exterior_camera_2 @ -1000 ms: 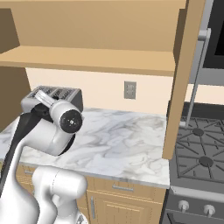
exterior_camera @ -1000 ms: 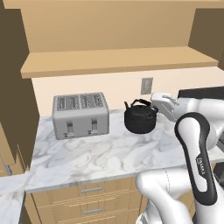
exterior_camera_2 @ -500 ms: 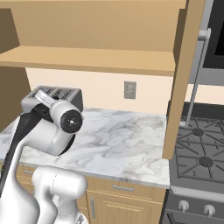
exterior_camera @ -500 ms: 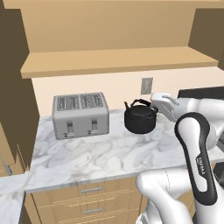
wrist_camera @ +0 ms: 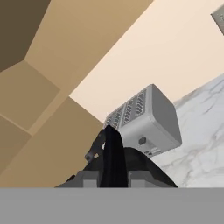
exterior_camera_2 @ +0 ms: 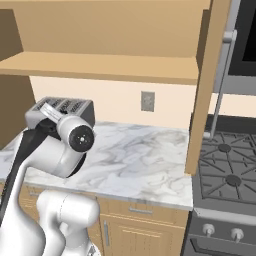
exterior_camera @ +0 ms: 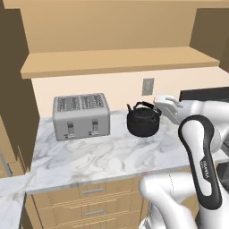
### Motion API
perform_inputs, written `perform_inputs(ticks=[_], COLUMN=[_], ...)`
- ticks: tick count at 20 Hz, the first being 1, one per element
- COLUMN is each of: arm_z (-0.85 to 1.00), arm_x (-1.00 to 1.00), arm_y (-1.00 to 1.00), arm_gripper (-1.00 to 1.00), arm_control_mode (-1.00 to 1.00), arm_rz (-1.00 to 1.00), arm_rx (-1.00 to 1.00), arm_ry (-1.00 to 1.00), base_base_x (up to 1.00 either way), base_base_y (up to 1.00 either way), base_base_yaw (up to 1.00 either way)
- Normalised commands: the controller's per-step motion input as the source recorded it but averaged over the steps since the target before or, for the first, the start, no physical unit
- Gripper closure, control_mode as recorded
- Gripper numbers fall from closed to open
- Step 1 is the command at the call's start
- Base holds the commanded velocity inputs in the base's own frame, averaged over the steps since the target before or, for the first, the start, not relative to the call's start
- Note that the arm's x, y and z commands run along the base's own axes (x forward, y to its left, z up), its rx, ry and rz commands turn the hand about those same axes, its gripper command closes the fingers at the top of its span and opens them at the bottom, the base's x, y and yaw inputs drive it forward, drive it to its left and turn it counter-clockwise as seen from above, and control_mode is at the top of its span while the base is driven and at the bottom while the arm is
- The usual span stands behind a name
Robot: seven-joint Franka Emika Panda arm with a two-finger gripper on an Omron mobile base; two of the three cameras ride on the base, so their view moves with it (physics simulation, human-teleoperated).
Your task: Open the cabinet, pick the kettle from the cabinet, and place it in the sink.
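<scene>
Kettle (exterior_camera: 143, 121) at centre frame in the left base view, standing on or just over the marble counter (exterior_camera: 89, 156), right of the toaster (exterior_camera: 82, 116).
Gripper (exterior_camera: 157, 105) is clenched on the arched handle at its right side; in the hand view the handle (wrist_camera: 113, 153) runs between the finger tips. Body judged rigid and fairly light if empty, with a smooth, possibly slippery shell; the handle is the sound hold. Off-centre grip may let it swing. Cabinet (exterior_camera_2: 207, 85) door stands open at upper right of the right base view.
</scene>
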Motion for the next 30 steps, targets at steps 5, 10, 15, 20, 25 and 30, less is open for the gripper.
perform_inputs(ticks=[5, 10, 15, 20, 25, 30], arm_z=[0.0, 0.0, 0.0, 0.0, 0.0, 0.0], arm_x=[0.0, 0.0, 0.0, 0.0, 0.0, 0.0], arm_y=[0.0, 0.0, 0.0, 0.0, 0.0, 0.0], arm_gripper=[1.0, 1.0, 1.0, 1.0, 1.0, 1.0], arm_control_mode=[1.0, 1.0, 1.0, 1.0, 1.0, 1.0], arm_rz=[0.0, 0.0, 0.0, 0.0, 0.0, 0.0], arm_rx=[0.0, 0.0, 0.0, 0.0, 0.0, 0.0], arm_ry=[0.0, 0.0, 0.0, 0.0, 0.0, 0.0], base_base_x=[-0.55, -0.57, -0.52, -0.5, -0.48, -0.45], base_base_y=[-0.08, -0.07, -0.04, -0.01, -0.02, -0.01], base_base_yaw=[-0.07, -0.07, -0.04, -0.03, -0.05, -0.05])
